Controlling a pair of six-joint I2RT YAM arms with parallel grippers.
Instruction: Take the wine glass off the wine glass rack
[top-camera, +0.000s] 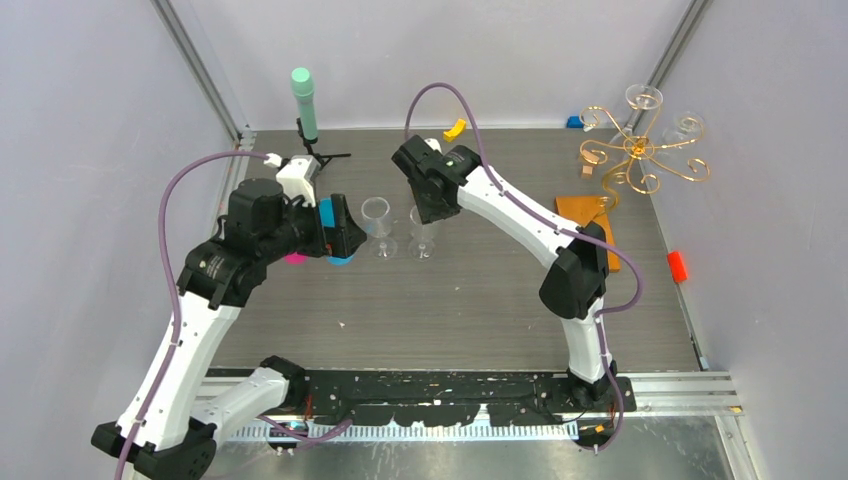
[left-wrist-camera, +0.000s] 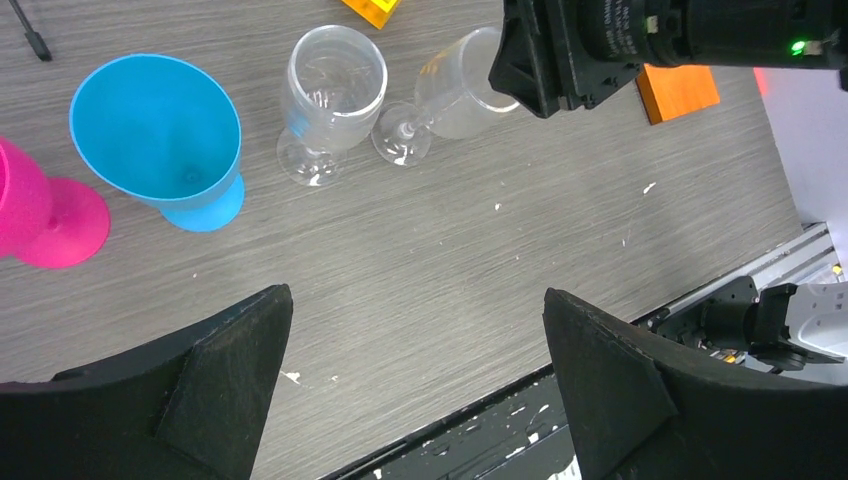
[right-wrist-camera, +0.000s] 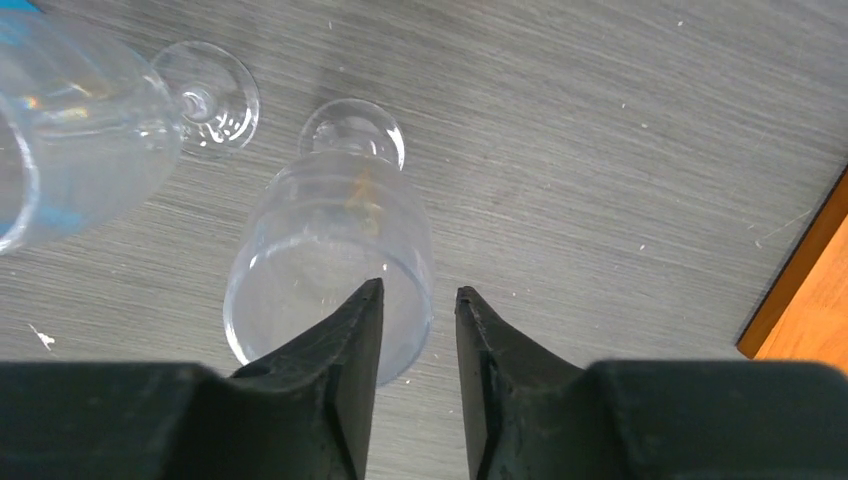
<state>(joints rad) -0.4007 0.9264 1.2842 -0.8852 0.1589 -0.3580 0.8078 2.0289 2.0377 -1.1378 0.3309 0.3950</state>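
1. Your left gripper (left-wrist-camera: 416, 300) hangs with its jaws spread wide and holds nothing. A pink goblet (left-wrist-camera: 40, 215) and a blue goblet (left-wrist-camera: 155, 130) stand at its 10 o'clock.
2. The wine glass (right-wrist-camera: 330, 250) stands upright mid-table, off the rack, with a second clear glass (right-wrist-camera: 80, 130) at its 9 o'clock seen from overhead.
3. Your right gripper (right-wrist-camera: 420, 295) straddles the wine glass's rim, jaws narrowly apart, not pinching.
4. The wine glass rack (top-camera: 637, 148) stands at the table's 2 o'clock, with two hanging glasses (top-camera: 645, 97).
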